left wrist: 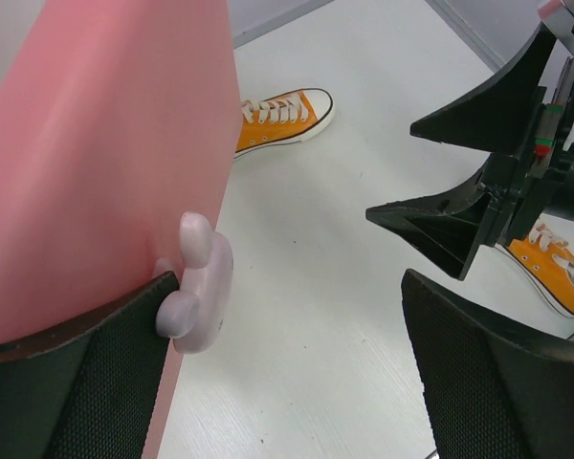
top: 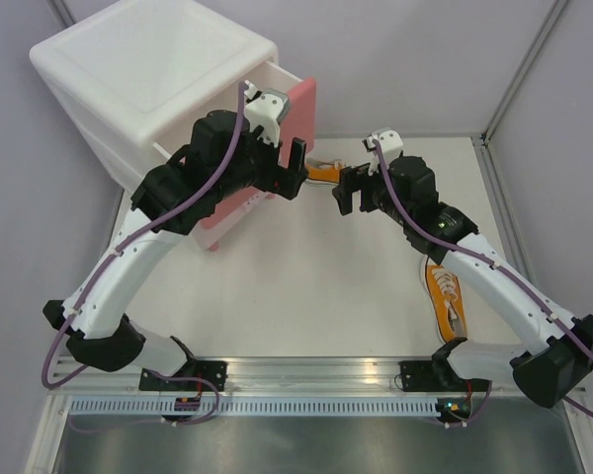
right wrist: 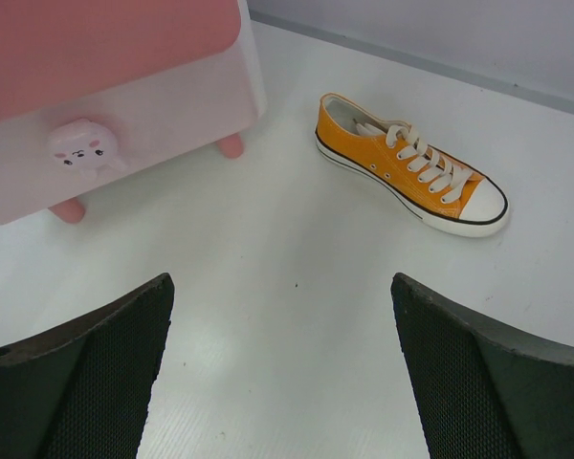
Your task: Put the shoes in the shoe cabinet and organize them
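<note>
Orange shoe (right wrist: 411, 177) on white bench (right wrist: 297, 382), right of cabinet (right wrist: 172, 105).
Long axis diagonal, toe toward frame lower right. Left gripper (left wrist: 287, 316) and right gripper (right wrist: 282, 287) apart, empty. Grey walls (right wrist: 459, 29) behind.

A robot lab: bare white table (top: 316, 296), plain grey walls (top: 425, 59), aluminium mounting rail (top: 306, 373).

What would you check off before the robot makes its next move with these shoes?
1. Top drawer pulled out: ok.
2. Left end effector open beside the bunny knob: ok.
3. Right end effector open: ok.
4. Orange shoe upright, clear path from right end effector: ok.
5. Second orange shoe free to grab: not ok, partly under right arm.
6. Room inside the drawer: cannot tell, interior hidden.
</note>
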You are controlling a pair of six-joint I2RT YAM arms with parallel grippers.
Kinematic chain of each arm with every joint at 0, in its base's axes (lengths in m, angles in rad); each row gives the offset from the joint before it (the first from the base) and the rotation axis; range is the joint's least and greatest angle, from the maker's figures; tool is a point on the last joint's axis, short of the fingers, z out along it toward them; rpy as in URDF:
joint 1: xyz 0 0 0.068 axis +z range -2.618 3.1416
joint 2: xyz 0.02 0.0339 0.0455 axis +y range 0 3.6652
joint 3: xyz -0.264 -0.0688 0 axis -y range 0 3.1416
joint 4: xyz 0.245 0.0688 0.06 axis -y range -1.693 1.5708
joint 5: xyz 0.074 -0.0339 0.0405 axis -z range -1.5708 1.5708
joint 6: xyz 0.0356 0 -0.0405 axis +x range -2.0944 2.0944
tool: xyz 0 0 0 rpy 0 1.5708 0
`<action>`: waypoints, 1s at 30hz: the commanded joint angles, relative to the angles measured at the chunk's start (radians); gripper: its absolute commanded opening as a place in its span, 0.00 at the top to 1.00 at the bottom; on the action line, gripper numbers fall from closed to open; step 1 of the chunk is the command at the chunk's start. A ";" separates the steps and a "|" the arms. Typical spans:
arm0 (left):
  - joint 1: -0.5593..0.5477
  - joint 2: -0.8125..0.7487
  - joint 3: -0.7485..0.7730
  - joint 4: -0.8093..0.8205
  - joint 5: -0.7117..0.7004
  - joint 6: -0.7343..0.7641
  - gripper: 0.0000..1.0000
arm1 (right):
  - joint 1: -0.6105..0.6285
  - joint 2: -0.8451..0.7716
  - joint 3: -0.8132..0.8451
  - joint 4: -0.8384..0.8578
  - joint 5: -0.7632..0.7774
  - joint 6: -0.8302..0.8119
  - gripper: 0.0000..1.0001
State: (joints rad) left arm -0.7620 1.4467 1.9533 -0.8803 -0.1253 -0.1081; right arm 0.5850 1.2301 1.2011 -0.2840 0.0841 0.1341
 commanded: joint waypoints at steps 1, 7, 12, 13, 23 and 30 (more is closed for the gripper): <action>-0.042 -0.043 0.004 0.006 -0.071 -0.111 0.01 | -0.005 0.009 0.043 0.034 0.005 0.004 0.02; -0.065 -0.006 0.134 0.001 -0.028 -0.059 0.00 | -0.005 0.011 0.041 0.025 0.020 -0.004 0.02; -0.099 0.004 0.161 0.003 -0.015 -0.068 0.00 | -0.010 0.008 0.035 0.019 0.022 -0.004 0.02; -0.103 -0.006 0.118 0.006 -0.045 -0.074 0.00 | -0.010 0.008 0.032 0.019 0.023 -0.002 0.02; -0.109 0.007 0.152 0.118 -0.102 0.041 0.00 | -0.010 0.003 0.017 0.011 0.025 0.007 0.02; -0.111 0.115 0.429 0.118 -0.066 0.038 0.01 | -0.013 0.000 0.018 -0.001 0.032 0.010 0.02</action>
State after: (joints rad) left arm -0.8665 1.5349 2.2871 -0.8112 -0.2123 -0.1051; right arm 0.5777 1.2411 1.2030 -0.2886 0.0994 0.1345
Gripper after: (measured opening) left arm 0.994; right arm 0.979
